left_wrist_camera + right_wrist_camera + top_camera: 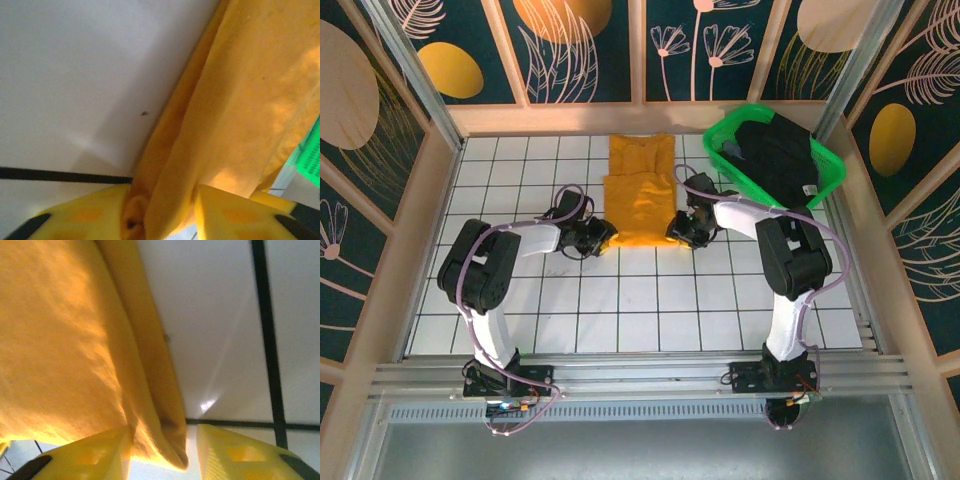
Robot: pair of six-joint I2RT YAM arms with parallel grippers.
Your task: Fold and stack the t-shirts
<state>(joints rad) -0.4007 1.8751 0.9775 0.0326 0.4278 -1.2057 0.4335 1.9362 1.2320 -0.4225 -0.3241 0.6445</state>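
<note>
The left gripper [601,237] sits low over the white gridded tabletop [620,300], at the near left corner of the orange shirt [640,195]. In the left wrist view its yellow fingers [85,215] stand on either side of a bunched edge of the orange shirt [240,100]. The cloth fills the gap between them, and the left gripper [165,217] is still closing on the shirt there.

The orange shirt lies flat at the far middle of the tabletop, between the two grippers. It is partly folded, with a step across it where one layer lies over another.

The right gripper [681,231] is at the shirt's near right corner, also low. In the right wrist view a folded edge of the orange shirt [65,340] hangs down between the yellow fingers [240,455]. The cloth touches one finger, and a thin strip of tabletop [225,315] shows beside the other. I cannot tell whether the right gripper [165,457] has pinched it.

Further right, a green basket [720,135] stands at the far right corner of the tabletop, near the orange shirt but apart from it. The black shirt [775,150] is heaped inside and spills over the rim, with a small white tag [810,189] showing at its near edge.
</note>
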